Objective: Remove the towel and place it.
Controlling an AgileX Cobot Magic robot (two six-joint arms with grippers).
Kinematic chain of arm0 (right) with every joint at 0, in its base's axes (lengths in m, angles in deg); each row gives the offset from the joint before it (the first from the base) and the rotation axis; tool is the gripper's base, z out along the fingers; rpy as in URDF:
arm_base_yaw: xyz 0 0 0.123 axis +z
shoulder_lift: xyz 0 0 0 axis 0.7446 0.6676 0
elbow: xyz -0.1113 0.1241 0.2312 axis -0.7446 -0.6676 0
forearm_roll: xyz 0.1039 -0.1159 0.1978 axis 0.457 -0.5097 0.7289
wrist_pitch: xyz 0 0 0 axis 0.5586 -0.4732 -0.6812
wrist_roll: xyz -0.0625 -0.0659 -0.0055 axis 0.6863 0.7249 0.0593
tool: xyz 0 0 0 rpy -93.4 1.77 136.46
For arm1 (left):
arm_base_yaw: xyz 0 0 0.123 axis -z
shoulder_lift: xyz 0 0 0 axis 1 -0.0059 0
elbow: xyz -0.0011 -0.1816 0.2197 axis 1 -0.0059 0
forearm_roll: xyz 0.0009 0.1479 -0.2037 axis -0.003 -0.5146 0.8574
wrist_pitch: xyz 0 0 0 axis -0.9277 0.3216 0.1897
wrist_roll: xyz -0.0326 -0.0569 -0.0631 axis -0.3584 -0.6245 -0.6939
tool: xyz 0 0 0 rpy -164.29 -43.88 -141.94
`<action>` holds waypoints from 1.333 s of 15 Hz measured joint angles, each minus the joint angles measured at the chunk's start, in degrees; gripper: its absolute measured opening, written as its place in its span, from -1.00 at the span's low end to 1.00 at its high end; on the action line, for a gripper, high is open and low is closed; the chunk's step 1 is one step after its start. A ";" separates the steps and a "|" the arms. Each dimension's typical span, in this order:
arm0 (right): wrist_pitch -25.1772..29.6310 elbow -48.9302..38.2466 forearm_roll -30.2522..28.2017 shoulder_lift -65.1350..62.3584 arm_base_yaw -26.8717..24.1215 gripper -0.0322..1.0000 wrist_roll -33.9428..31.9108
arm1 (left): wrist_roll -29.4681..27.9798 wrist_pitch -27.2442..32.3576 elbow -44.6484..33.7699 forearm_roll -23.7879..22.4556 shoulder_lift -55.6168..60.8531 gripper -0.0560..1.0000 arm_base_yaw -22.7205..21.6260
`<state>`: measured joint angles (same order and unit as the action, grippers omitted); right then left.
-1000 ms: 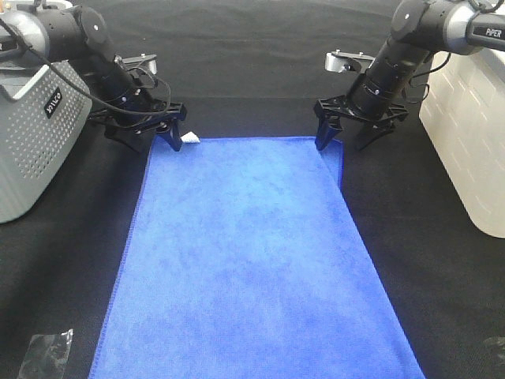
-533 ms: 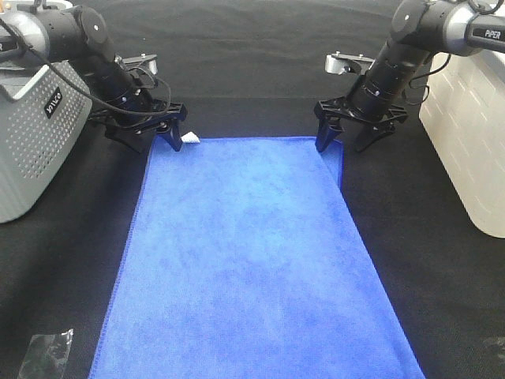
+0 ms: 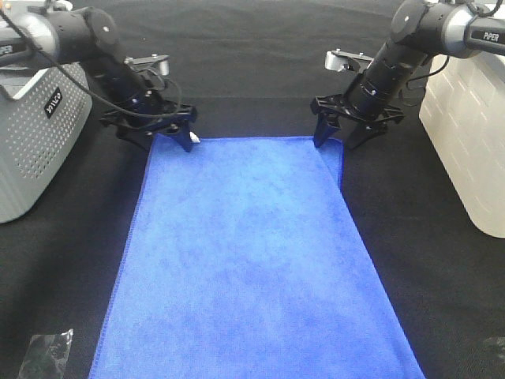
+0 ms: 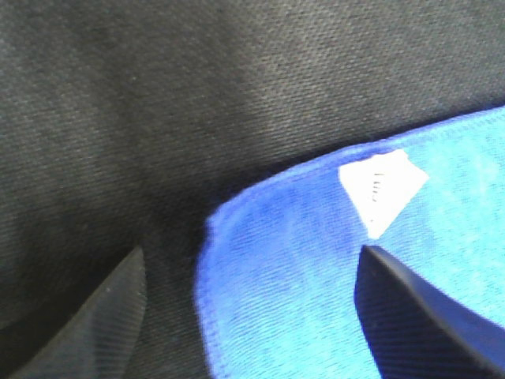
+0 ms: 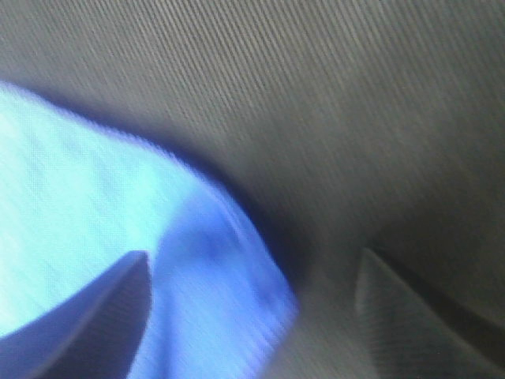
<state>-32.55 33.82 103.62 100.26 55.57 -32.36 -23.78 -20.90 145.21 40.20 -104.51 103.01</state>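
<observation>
Jaws spread, the left gripper [image 3: 163, 142] straddles the far-left corner of the blue towel [image 3: 252, 260], beside the white tag [image 4: 383, 185]. The right gripper [image 3: 335, 142], equally spread, straddles the far-right corner. The towel lies flat on the black desk [image 3: 252, 71]. This is likely a corner grasp: pinch both, lift evenly.

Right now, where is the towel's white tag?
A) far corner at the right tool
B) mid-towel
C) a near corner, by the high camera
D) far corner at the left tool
D: the white tag lies on the towel at its far corner, right beside the open left tool. The corner at the right tool shows no tag.
</observation>
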 joint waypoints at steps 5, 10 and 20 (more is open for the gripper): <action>-1.15 0.06 6.13 1.15 -0.11 0.05 2.86 | 0.23 -2.41 0.00 1.72 -0.23 0.40 3.15; -2.18 0.06 2.52 1.20 -0.11 -0.67 2.92 | 0.23 -2.58 0.00 -1.03 -0.52 -0.26 3.15; -8.54 0.40 -6.19 -1.26 0.29 -0.88 8.82 | 1.72 -2.92 0.00 -4.18 -0.57 -0.85 3.72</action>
<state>-41.09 34.22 97.44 99.00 55.86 -23.53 -22.06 -23.83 145.21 36.01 -105.08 106.74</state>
